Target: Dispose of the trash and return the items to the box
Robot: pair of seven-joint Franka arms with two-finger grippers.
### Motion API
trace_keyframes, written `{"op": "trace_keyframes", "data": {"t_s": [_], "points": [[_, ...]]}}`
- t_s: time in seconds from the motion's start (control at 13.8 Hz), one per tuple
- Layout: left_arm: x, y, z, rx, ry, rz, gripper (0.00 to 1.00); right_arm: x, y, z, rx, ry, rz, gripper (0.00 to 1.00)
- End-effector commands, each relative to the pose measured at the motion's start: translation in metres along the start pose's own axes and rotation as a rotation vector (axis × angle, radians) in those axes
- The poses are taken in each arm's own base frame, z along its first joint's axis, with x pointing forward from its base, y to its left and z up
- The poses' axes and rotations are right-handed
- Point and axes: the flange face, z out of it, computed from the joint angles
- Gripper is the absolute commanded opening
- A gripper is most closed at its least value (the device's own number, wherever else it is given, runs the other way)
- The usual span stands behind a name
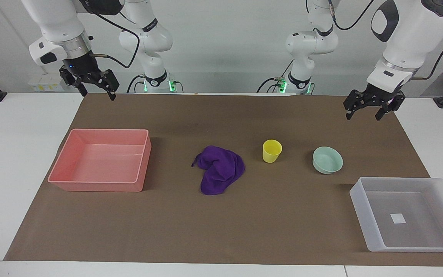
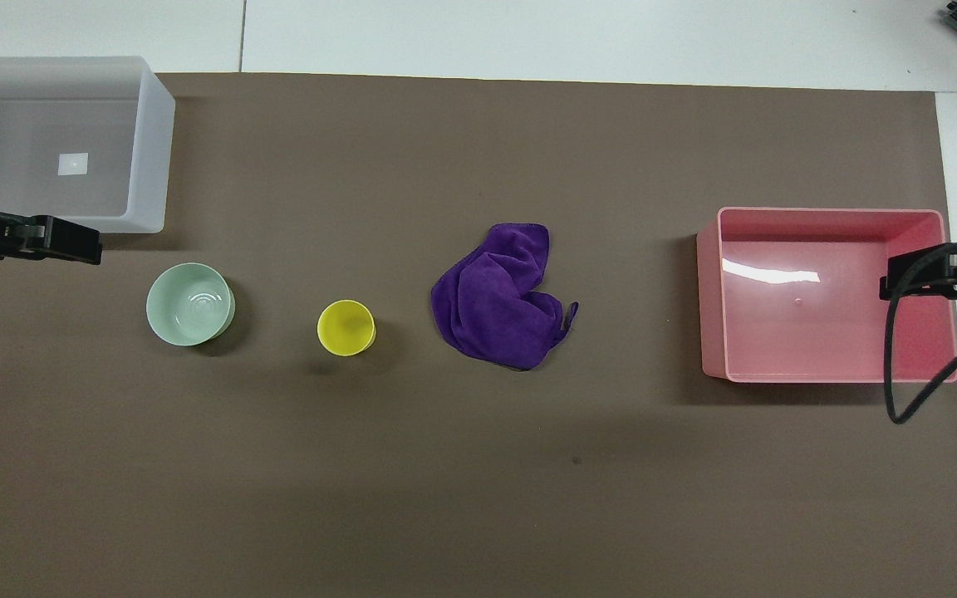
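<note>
The purple cloth (image 1: 219, 169) (image 2: 502, 297) lies crumpled at the middle of the brown mat. The yellow cup (image 1: 272, 151) (image 2: 346, 327) stands upright beside it, toward the left arm's end. The mint-green bowl (image 1: 327, 160) (image 2: 190, 303) sits upright beside the cup, further toward that end. The translucent tray (image 1: 363, 207) (image 2: 154, 141) is empty, with a white sticker on its floor; it stands at the left arm's end, farther from the robots than the bowl. My left gripper (image 1: 363, 116) hangs open and empty, raised over the mat at that end. My right gripper (image 1: 98, 95) hangs open and empty, raised over the mat at its own end.
An empty pink rectangular bin (image 1: 137, 169) (image 2: 715, 291) stands at the right arm's end of the mat. The brown mat (image 1: 221, 223) covers most of the white table. A black cable (image 2: 894, 374) hangs from the right arm over the bin's edge in the overhead view.
</note>
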Motion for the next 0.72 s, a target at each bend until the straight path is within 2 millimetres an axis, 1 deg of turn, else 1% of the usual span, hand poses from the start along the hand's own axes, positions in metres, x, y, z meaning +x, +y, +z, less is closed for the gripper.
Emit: {"op": "trace_keyframes", "data": {"t_s": [0.0,0.36,0.65], "points": [[-0.0098,-0.0024,-0.0005,0.025,-0.005,-0.013,1.00,0.0021,0.0149,0.0024,-0.001,-0.020,-0.003,1.00],[-0.0103,-0.0049,-0.0008,0.025,-0.008,-0.014,1.00,0.0005,0.0092,0.0053,0.000,-0.018,-0.015,1.00],[-0.0100,-0.0079,0.0039,0.027,0.013,-0.024,1.00,-0.0006,0.0092,0.0066,0.000,-0.022,-0.015,1.00]]}}
